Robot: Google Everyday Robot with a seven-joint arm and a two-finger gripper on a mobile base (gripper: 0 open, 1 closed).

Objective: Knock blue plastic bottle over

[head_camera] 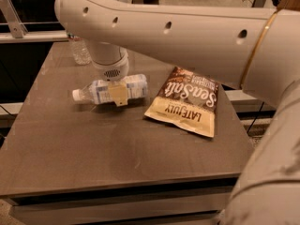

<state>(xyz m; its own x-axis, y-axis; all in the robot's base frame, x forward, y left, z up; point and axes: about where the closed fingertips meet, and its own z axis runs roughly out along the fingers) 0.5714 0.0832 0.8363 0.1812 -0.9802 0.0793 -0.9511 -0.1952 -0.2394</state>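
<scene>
The blue plastic bottle (101, 91) lies on its side on the brown table (84, 149), white cap pointing left, pale blue-and-white label facing up. My gripper (118, 93) hangs straight down from the white wrist and sits right over the middle of the bottle, its tan tip in front of the label. The big white arm sweeps across the top of the view and down the right side.
A brown chip bag (185, 102) lies flat to the right of the bottle. A slimmer clear bottle (79, 48) stands upright at the table's back left, partly hidden by the arm. A metal rail runs behind the table at the left.
</scene>
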